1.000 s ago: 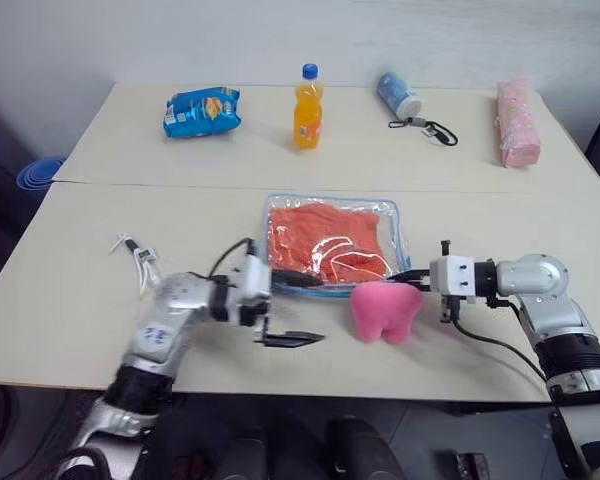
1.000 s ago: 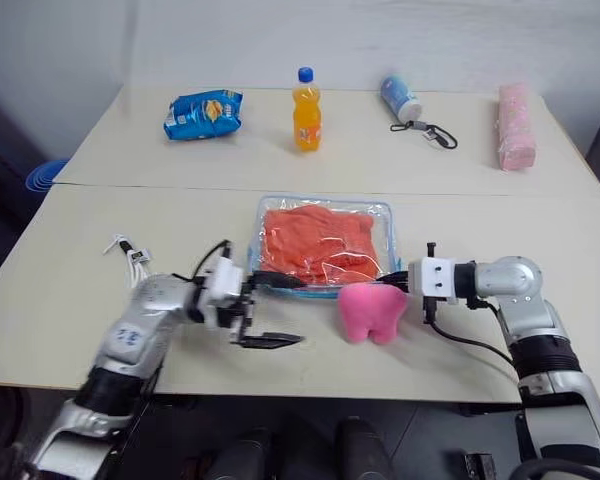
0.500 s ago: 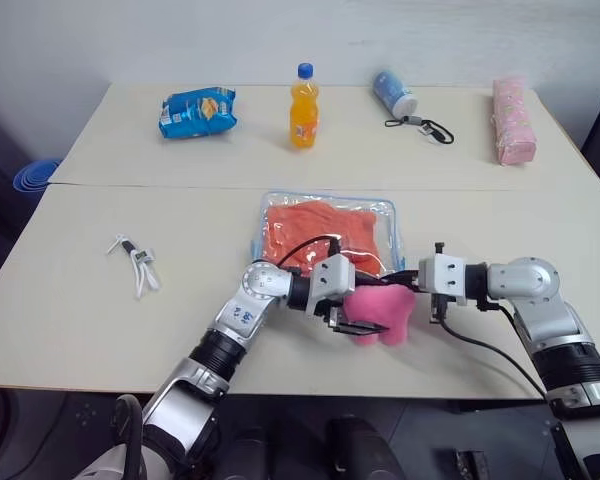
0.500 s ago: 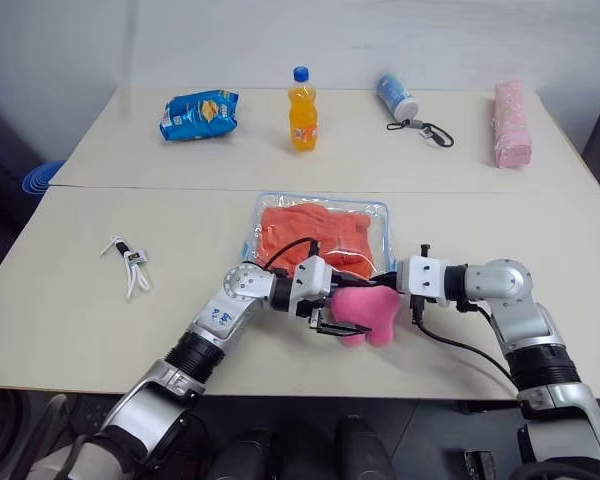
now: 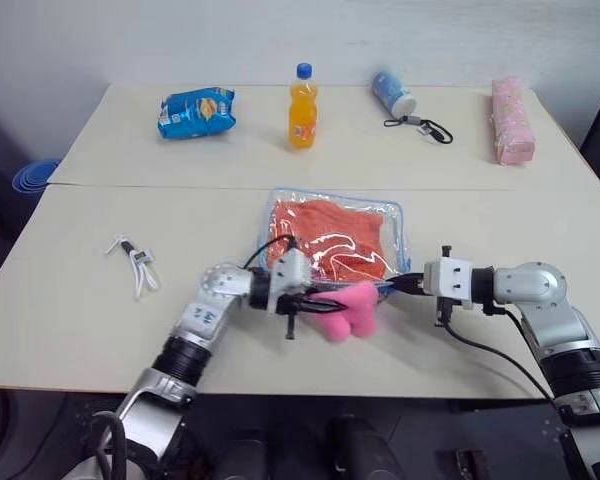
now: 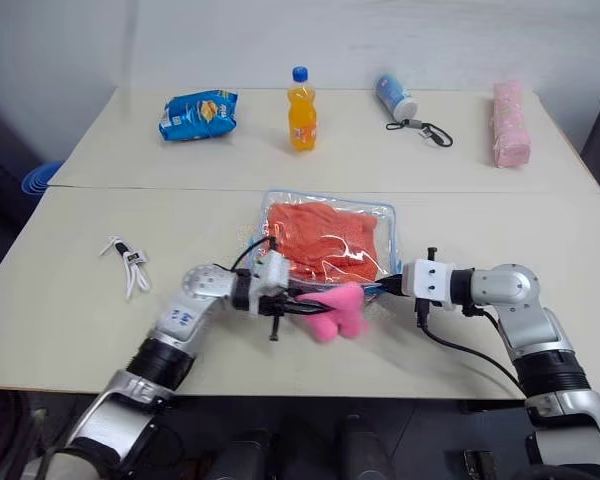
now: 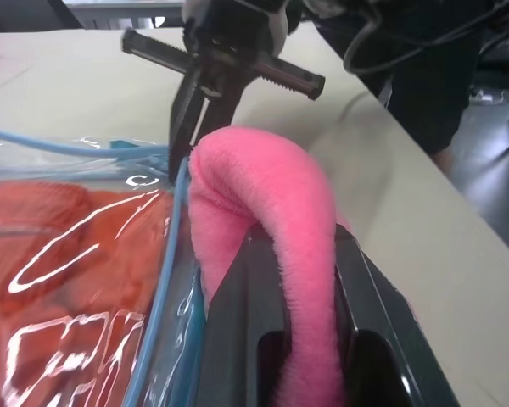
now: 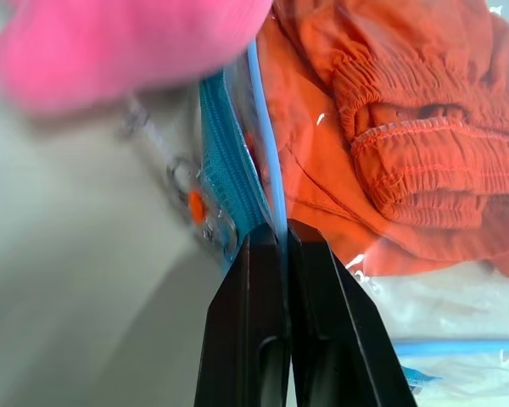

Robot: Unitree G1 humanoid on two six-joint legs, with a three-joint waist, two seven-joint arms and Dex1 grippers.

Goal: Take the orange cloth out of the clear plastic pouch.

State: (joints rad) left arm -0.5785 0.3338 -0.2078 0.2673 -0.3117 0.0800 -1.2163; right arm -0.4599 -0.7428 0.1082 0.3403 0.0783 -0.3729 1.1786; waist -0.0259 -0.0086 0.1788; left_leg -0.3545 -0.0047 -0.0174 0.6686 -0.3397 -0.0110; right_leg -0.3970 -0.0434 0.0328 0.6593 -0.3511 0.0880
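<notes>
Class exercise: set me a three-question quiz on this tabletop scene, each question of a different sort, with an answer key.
1. True or false: the left gripper is shut on the pink plush toy.
2. What does the right gripper pinch?
A. the orange soda bottle
B. the clear plastic pouch
C. the blue snack packet
3. Fill in: the orange cloth lies ____ the pouch.

Key: 1 true; 2 B, at its blue edge; 3 inside.
</notes>
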